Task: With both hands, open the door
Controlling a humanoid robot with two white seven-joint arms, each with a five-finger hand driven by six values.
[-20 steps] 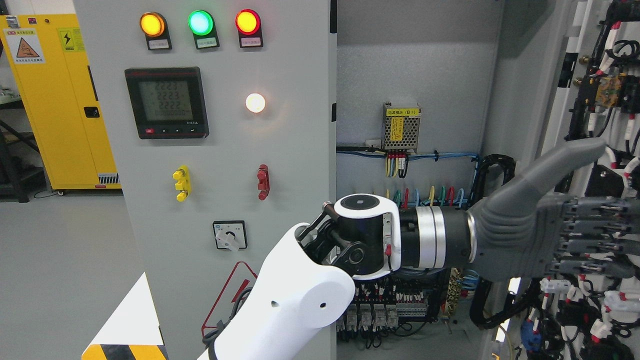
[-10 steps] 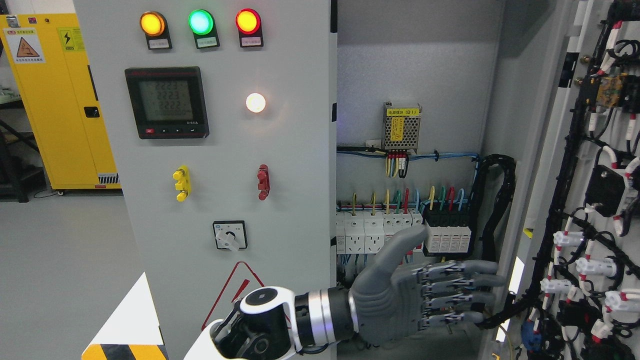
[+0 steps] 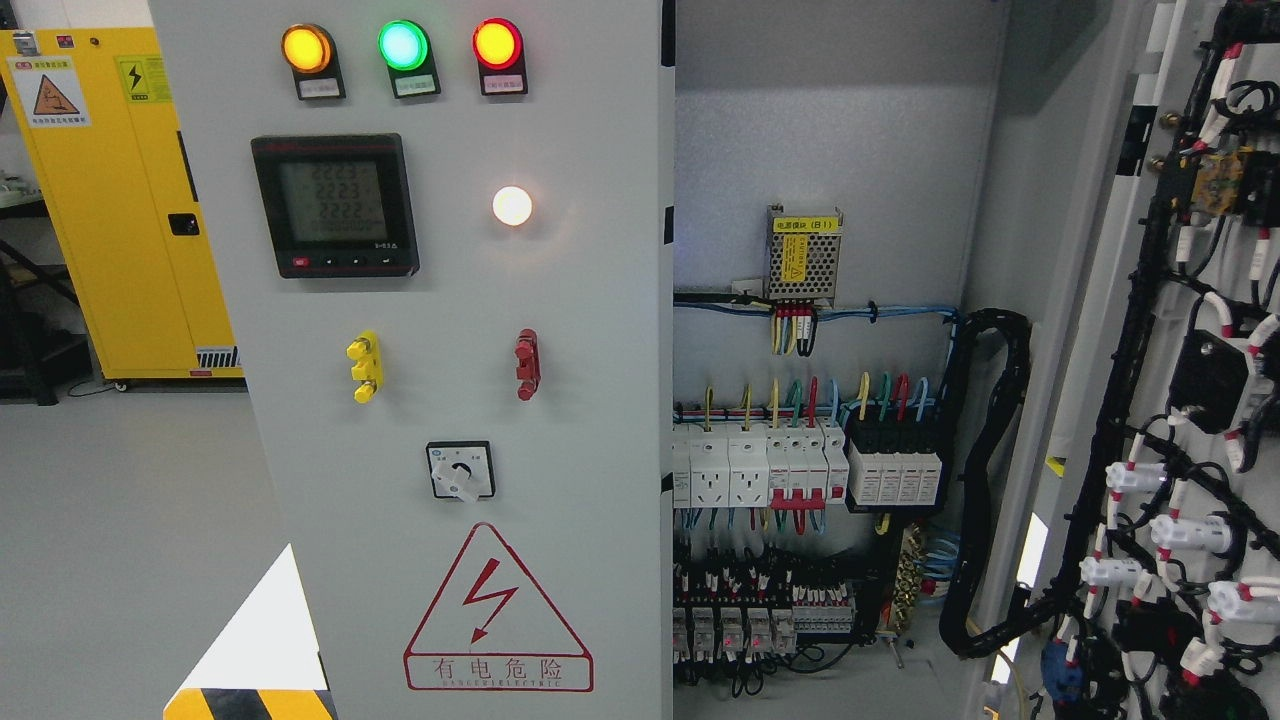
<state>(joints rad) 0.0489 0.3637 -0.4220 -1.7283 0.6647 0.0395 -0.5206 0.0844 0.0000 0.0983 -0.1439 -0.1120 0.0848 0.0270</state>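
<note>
Door [image 3: 1190,400] open; four lamps [image 3: 402,45] lit; roughly nine breakers [image 3: 800,465].

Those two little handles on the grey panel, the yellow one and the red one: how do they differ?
The yellow handle sits left, below the meter; the red handle sits right, below the glowing white lamp. The yellow one looks brighter and slightly larger than the dark red one. Both stand upright at the same height.
</note>
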